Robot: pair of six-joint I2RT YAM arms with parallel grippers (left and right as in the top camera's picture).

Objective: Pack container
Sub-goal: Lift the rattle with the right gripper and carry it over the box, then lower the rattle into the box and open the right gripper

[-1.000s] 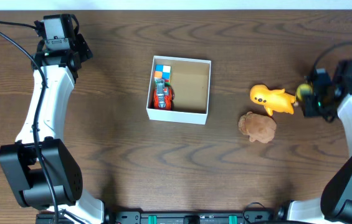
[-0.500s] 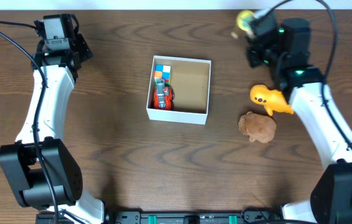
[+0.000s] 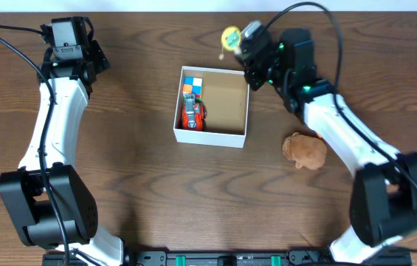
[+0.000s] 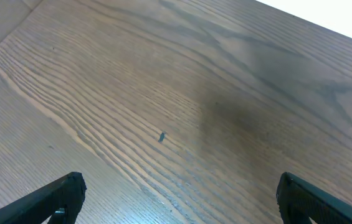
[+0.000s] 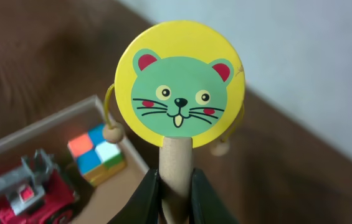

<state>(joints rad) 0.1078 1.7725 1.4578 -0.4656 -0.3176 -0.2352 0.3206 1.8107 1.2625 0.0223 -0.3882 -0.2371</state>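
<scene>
Drum toy (image 5: 180, 84) is clenched by its stick in right pincer (image 5: 176, 190).
Container (image 3: 208, 138) is set mid-desk (image 3: 134, 185), just left of and nearer than that pincer; left pincer (image 4: 182, 202) is spread wide, farther off.

— How are the arms built?
— White tubular links are seen on the left arm (image 3: 49, 125) and the right arm (image 3: 341, 133), joined by rounded black joint housings (image 3: 46, 207).
— And the finer details?
— Black cables (image 3: 5, 26) are attached near the wrists. Small green lights (image 3: 306, 90) are lit on the right arm. The fingers (image 4: 63, 194) are finished in matte black.
</scene>
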